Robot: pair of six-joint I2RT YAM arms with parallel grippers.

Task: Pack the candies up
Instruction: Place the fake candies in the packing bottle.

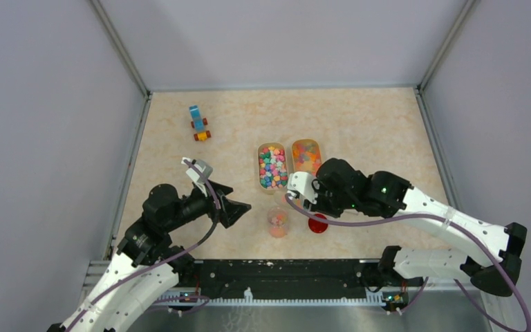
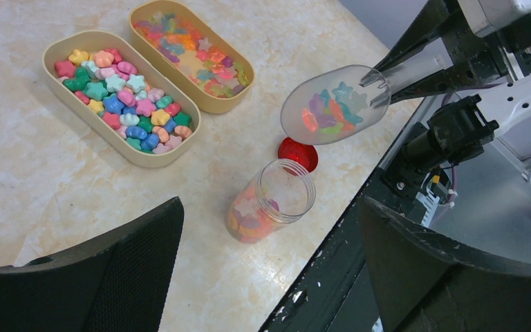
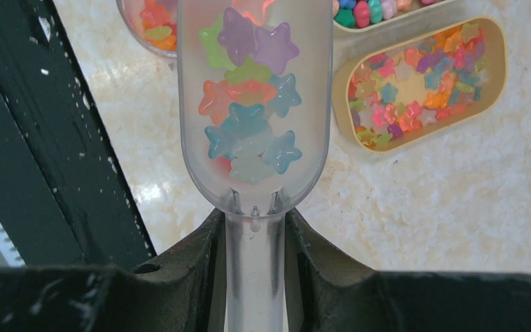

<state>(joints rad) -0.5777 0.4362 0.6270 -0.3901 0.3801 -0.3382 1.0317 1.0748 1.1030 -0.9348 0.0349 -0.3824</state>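
Candies fill two beige trays: opaque pieces in the left tray, translucent stars in the right tray. My right gripper is shut on the handle of a clear plastic scoop that holds a small heap of star candies. The scoop hangs above the table, just beside the mouth of an open clear jar partly filled with candies. My left gripper is open and empty, just left of the jar in the top view.
A round red lid lies on the table just right of the jar. A blue-and-orange toy vehicle stands at the far left. The black front rail runs close to the jar. Grey walls enclose the table.
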